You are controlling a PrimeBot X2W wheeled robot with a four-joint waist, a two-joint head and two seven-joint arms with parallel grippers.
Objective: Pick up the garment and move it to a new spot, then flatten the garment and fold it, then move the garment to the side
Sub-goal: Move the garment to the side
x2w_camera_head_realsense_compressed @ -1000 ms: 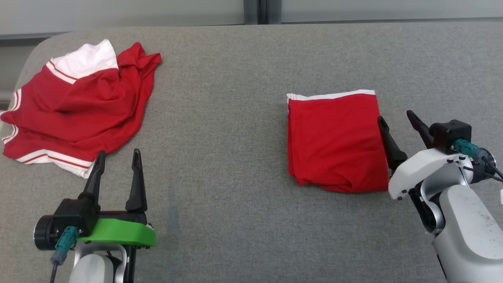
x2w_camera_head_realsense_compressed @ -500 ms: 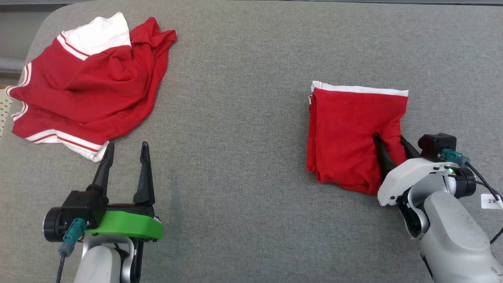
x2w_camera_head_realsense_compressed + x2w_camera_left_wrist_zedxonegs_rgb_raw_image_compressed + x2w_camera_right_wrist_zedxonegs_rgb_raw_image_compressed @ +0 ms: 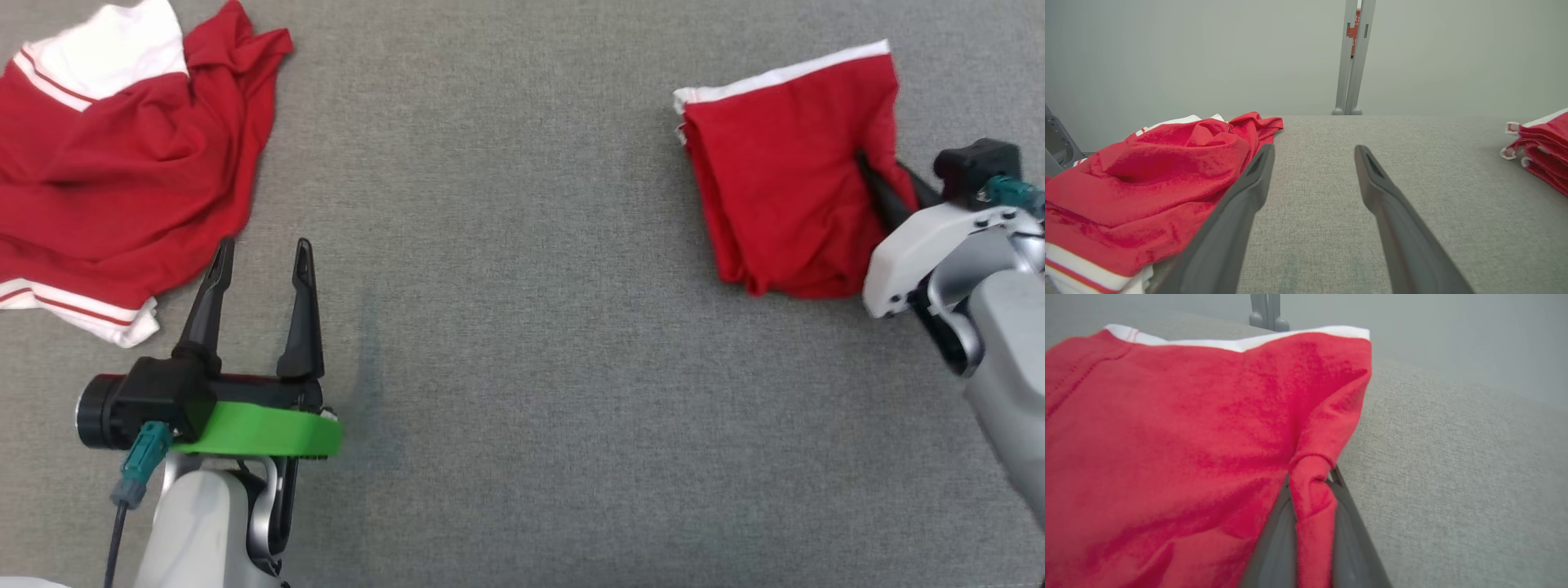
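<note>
Crumpled garment (image 3: 122, 163), red with white striped trim, lies well to the left of the folded garment (image 3: 784, 188) on the grey worktop (image 3: 522, 327). Also left of the folded garment, and nearer the robot than it, the left end effector (image 3: 265, 245) has its two dark fingers spread wide over the grey surface; its left fingertip is just beside the crumpled garment's striped hem. A broad stretch of worktop separates it from the folded garment, which lies as a red stack of layers with a white band along its far edge. At that garment's right edge, the right end effector (image 3: 880, 163) has its fingers drawn narrow, pinching a bunched ridge of red fabric. Seen from the right wrist, the cloth is gathered between the two fingers and puckers around the grip
</note>
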